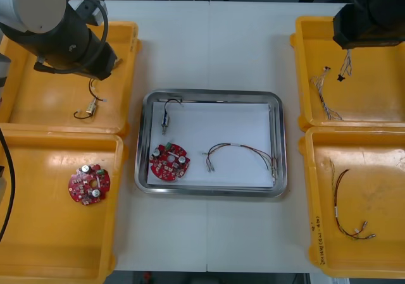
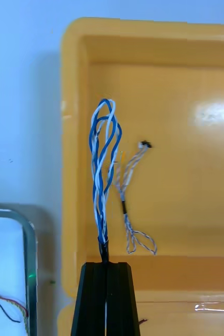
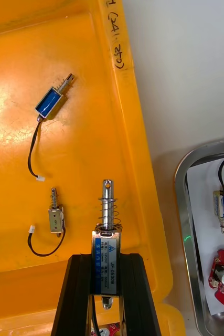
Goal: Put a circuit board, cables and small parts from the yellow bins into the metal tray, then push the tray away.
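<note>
**Holding two more pieces over the bins, with the tray part filled**

Both my arms are loaded. My left jaws are clamped on a spring-ended metal part (image 3: 106, 247), gripped by its body with the spring end sticking out past the tips. They hang over the left yellow bin (image 1: 50, 100) at the worktop's far left corner, where a blue-bodied part (image 3: 51, 101) and a plain part (image 3: 55, 218) lie on the floor. My right jaws are pinched on the middle of a twisted blue and white cable (image 2: 104, 168), over the right yellow bin (image 1: 373, 75) at the far right corner. A spare cable (image 2: 132, 210) of the same kind lies in that bin.

The metal tray (image 1: 140, 145) sits mid-worktop between the bins. It holds a red circuit board (image 1: 169, 162) in its near left corner, a small metal part (image 1: 167, 121) with a black lead near its far left corner, and a red and yellow cable (image 1: 239, 151) toward its right side.

By my reckoning the board is done, and one cable and one part are in. The two pieces I hold have yet to go into the tray. After that, the push toward the worktop's far edge remains.
</note>
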You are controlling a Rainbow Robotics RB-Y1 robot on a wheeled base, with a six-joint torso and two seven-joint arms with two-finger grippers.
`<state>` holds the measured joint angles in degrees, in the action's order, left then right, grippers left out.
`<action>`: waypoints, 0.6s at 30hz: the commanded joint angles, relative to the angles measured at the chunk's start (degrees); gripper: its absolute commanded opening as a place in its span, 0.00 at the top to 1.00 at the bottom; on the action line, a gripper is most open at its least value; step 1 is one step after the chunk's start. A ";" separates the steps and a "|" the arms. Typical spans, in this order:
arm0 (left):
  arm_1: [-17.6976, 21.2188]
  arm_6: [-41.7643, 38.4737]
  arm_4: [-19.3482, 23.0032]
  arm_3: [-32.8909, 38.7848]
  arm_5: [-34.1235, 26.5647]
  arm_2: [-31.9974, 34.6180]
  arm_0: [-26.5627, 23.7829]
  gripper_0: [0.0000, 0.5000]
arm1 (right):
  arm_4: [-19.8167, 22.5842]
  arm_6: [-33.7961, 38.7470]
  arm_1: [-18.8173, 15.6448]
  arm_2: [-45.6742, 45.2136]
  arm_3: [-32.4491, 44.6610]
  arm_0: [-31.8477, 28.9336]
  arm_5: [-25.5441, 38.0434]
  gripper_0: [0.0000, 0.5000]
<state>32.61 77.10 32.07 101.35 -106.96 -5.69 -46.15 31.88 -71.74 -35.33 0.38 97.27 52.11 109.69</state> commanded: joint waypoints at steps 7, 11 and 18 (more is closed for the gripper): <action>-0.61 -3.01 0.54 2.18 -0.44 0.77 0.09 1.00 | 9.51 -1.38 1.14 10.17 7.94 -0.87 0.31 1.00; -0.61 -3.01 0.54 2.36 -0.53 0.77 0.09 0.99 | 9.87 -2.53 2.37 13.86 9.96 -0.78 0.31 1.00; -0.70 -3.10 0.62 2.45 -0.53 0.86 0.09 1.00 | 8.28 -12.28 5.01 17.82 10.22 -0.17 0.31 1.00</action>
<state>32.60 77.10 32.22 101.55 -106.97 -5.68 -46.14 41.07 -80.87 -32.22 16.77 105.72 51.32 109.75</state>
